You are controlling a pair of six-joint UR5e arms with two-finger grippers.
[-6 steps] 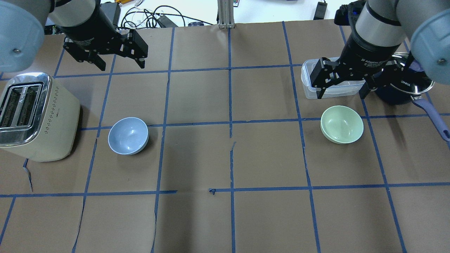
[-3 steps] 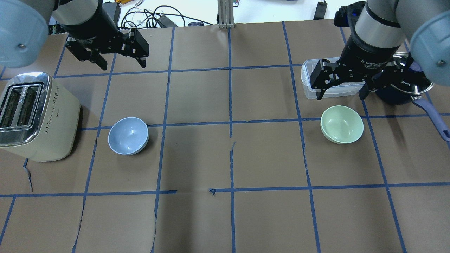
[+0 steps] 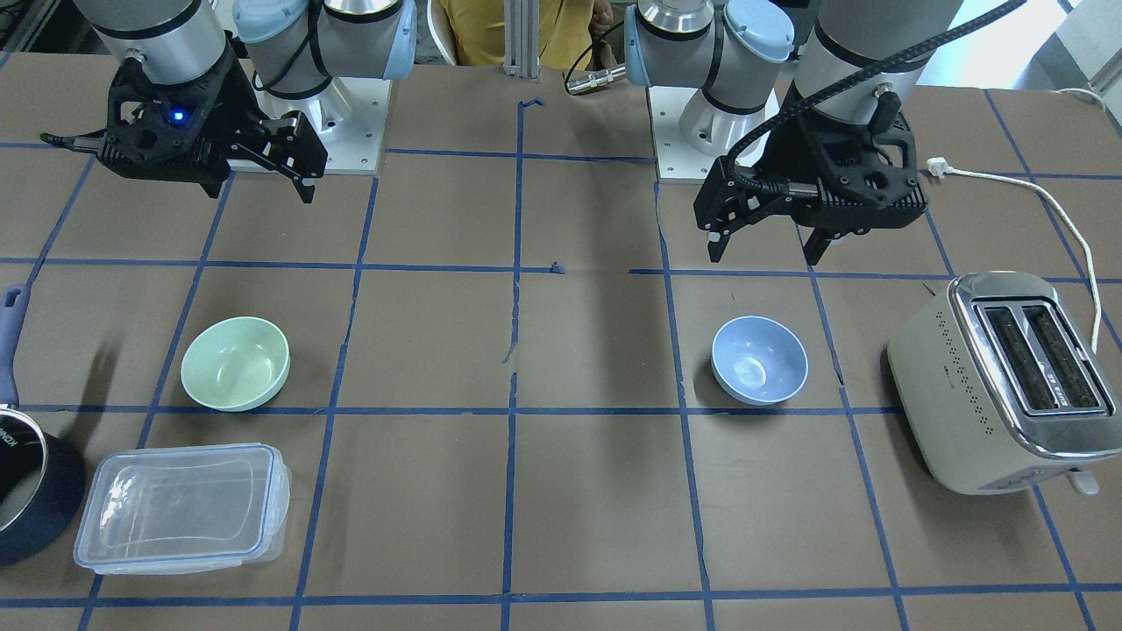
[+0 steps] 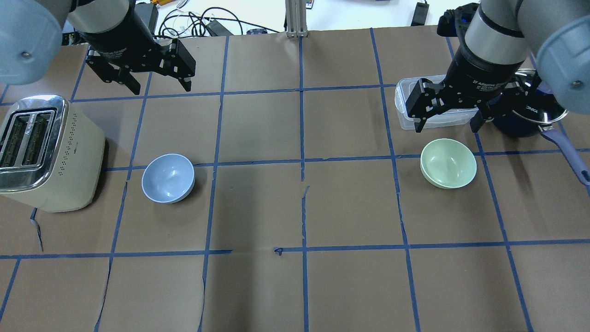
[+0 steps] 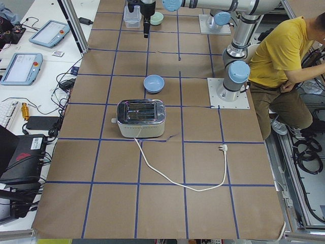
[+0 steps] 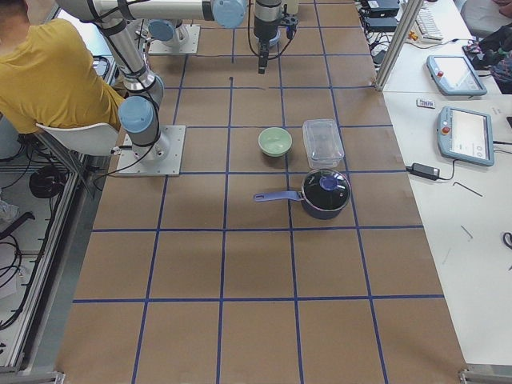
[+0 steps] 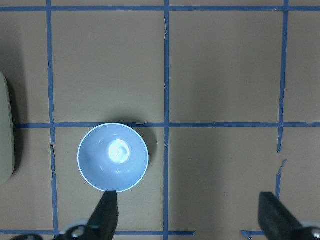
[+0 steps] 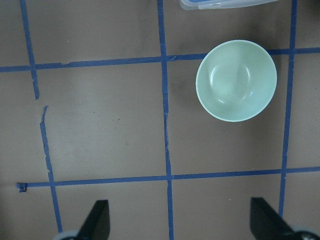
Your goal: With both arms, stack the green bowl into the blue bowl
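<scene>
Brown-papered, the table point(image 3: 578, 526) carries both bowls well apart. In the front-facing view the small round mint-green bowl point(image 3: 235, 364) sits upright at 6 o'clock from the right gripper point(image 3: 261, 186), whose black fingers are spread wide and hold nothing. The small round periwinkle-blue bowl point(image 3: 759, 359) sits at 6 o'clock from the left gripper point(image 3: 761, 254), likewise spread and empty. A clear lidded plastic box point(image 3: 180, 508) lies at 6 o'clock from the green bowl, a dark blue saucepan point(image 3: 26, 499) at 8 o'clock, and a cream two-slot toaster point(image 3: 999, 381) stands at 3 o'clock from the blue bowl. From overhead each bowl lies at 6 o'clock from its gripper, the green one nearer its fingertips than the blue one; neither gripper touches a bowl. The left wrist view puts the blue bowl at 10 o'clock from the gap between the fingers, just beyond one fingertip. The right wrist view puts the green bowl at 1 o'clock, well apart from both fingertips.
</scene>
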